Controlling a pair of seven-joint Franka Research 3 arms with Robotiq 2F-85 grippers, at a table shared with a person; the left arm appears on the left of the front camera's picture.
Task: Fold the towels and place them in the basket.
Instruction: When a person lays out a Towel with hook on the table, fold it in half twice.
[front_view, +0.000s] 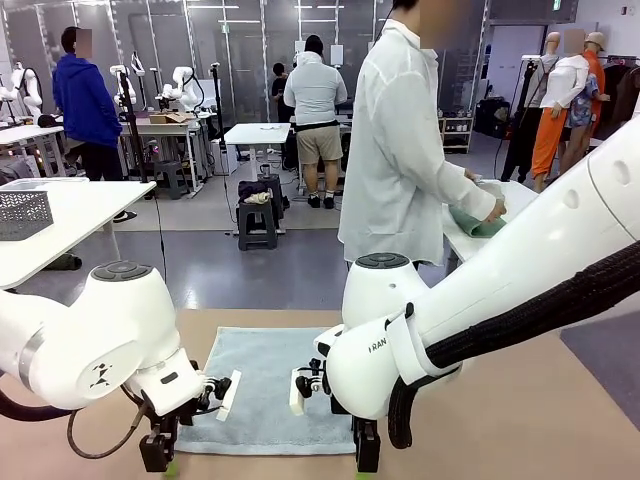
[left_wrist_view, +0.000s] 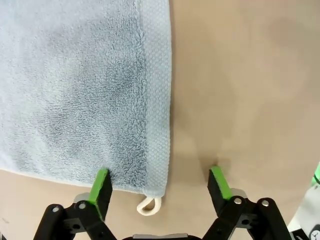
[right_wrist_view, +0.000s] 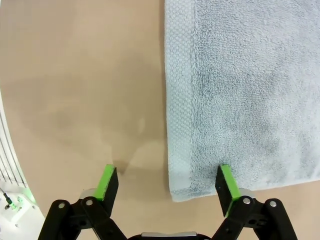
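- Towel in hand is the pale blue-grey one (front_view: 268, 385), spread flat and unfolded on the tan counter (left_wrist_view: 240, 75) between the two arms, its near edge under both wrists.
- Left gripper (left_wrist_view: 159, 175) straddles the near left corner: jaws wide apart with nothing in them, one green pad (left_wrist_view: 101, 181) over the terry just inside the hem, the other over bare counter. The small cream loop (left_wrist_view: 149, 205) pokes out from the corner between them.
- Right gripper (right_wrist_view: 166, 172) mirrors this at the near right corner: jaws wide apart and empty, one pad (right_wrist_view: 225, 181) at the towel's edge, the other on the bare side.
- Whether the pads already touch the surface I cannot tell; they look very low.
- Handling, as I judge it: light, soft and limp, with no stiffness of its own, so it will droop and drag from wherever it is pinched. Terry should grip well against the pads.
- Best hold is likely the woven border band (left_wrist_view: 157, 100) at each corner, flatter and firmer than the pile. Both corners should lift together, or the fold will skew.
- Mint green towel (front_view: 478, 222) lies under the person's hand (front_view: 495, 210) on a white table at the far right.
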